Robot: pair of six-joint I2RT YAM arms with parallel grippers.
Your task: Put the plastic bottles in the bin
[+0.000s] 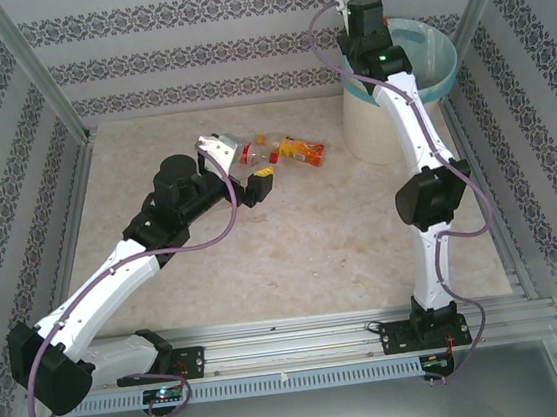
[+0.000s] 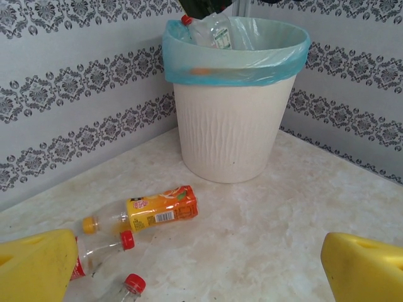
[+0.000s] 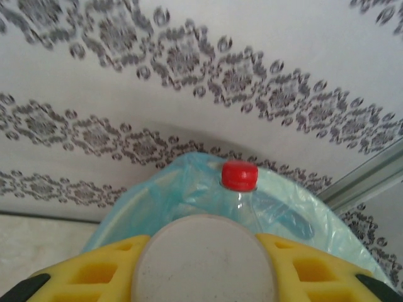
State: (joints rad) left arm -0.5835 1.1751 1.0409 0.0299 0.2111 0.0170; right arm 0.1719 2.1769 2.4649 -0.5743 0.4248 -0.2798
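Left hand [image 2: 201,270] wide open, 3 bottles [image 2: 154,211] lying just ahead on tabletop [image 2: 283,207] | right hand [image 3: 204,280] grips white-topped bottle [image 3: 239,189] directly above bin [image 2: 233,132]

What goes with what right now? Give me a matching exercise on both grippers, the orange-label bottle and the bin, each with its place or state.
Things:
1. left gripper
2. right gripper
3. orange-label bottle
4. bin

Places or states:
A. lying on its side on the table
B. shut on a white-topped bottle over the bin
C. standing upright in the far right corner
D. open, holding nothing

Pairs: 1-D, 2-B, 3-A, 4-C
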